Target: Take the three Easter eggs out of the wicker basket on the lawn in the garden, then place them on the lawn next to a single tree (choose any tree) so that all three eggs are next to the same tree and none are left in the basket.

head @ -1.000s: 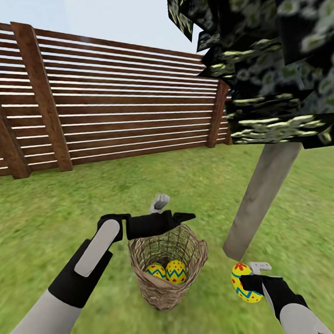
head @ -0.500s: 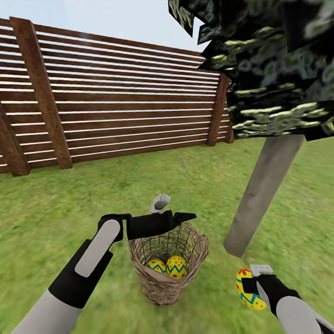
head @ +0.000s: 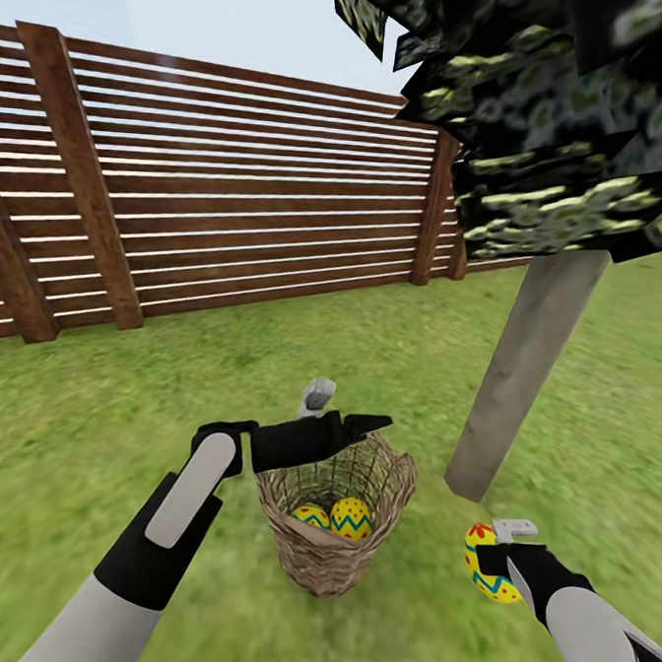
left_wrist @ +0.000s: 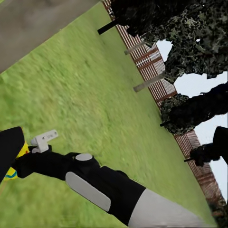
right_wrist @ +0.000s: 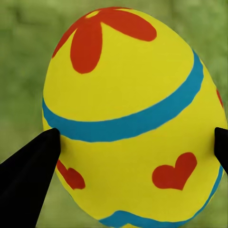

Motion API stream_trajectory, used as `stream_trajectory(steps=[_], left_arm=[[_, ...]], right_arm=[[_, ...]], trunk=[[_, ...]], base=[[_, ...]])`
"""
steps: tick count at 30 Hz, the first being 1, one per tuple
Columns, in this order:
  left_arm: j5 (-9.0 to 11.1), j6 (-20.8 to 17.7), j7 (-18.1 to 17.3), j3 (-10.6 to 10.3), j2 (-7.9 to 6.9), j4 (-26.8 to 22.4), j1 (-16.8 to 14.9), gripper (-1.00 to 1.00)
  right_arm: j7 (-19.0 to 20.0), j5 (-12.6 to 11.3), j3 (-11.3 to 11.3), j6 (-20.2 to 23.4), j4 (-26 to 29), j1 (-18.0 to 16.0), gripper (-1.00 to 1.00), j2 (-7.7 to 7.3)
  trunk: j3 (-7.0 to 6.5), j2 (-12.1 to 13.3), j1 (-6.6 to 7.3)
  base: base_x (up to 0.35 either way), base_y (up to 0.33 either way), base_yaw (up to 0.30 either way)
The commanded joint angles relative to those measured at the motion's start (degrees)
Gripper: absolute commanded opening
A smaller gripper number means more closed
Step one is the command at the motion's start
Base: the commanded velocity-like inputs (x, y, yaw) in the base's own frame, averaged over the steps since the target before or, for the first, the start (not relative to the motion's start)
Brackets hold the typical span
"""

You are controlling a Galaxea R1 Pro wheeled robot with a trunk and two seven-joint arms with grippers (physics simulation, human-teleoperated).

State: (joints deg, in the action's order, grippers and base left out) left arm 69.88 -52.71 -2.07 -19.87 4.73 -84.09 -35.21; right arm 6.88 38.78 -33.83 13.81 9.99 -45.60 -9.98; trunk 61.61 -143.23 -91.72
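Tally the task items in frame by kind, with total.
Easter eggs: 3, with two in the basket and one in the right gripper
Wicker basket: 1
Pale-trunk tree: 1
Total: 5

The wicker basket (head: 335, 529) hides the lower halves of its two eggs (head: 350, 518) behind its near wall, the tree (head: 527, 355) loses its canopy past the top edge, and — up close — the held egg (right_wrist: 130, 118) is cut off below.

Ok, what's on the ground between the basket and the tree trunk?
Nothing but bare lawn, seen in the head view. The wicker basket and tree stand apart, and the held egg hangs nearer the camera.
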Motion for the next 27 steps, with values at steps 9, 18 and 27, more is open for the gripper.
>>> stream_trajectory(steps=[9,18,27], left_arm=[[-0.2,-0.2,-5.3,-0.4,0.51,-0.1,0.0,1.00],[-0.3,-0.2,-5.3,-1.6,0.81,-0.1,0.0,1.00],[-0.3,-0.2,-5.3,-1.7,0.81,-0.1,0.0,1.00]], right_arm=[[0.4,0.6,-0.4,0.2,0.3,0.0,-1.00,-0.08],[0.3,0.6,-0.4,-2.1,0.2,0.0,-1.00,-0.10],[0.1,0.8,-0.4,-7.5,0.3,0.0,-1.00,0.08]], trunk=[[2.05,-0.1,-0.22],[4.05,-0.3,-0.45],[6.04,-0.4,-0.68]], base=[[0.000,0.000,0.000],[0.000,0.000,0.000],[0.000,0.000,0.000]])
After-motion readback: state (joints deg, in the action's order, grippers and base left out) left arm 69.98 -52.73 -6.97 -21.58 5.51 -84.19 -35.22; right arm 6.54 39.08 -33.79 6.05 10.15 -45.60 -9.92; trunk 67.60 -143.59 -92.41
